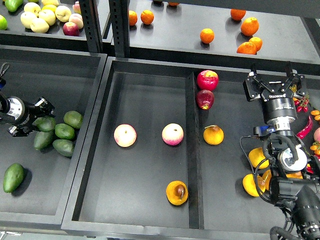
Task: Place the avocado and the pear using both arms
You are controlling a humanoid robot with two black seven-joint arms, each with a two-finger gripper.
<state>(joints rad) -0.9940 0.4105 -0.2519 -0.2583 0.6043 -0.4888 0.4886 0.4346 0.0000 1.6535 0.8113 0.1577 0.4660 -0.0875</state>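
While the pear [177,193] already lies in the middle tray [150,220], the left gripper [42,116] reaches the avocado [45,124] pile, fingers indistinct; the right gripper [274,79] hovers with fingers apart. Next: carry the avocado away from the pile.

Left gripper [41,114] seems partly buried among avocados [62,131]; jaws unreadable.

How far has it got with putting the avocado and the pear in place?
The pear already lies in the middle tray, near its front edge, so that half looks done. The left claw is at the avocado pile in the left tray; whether it grips one is unclear. The right claw hangs open and empty. The avocado is left to place.
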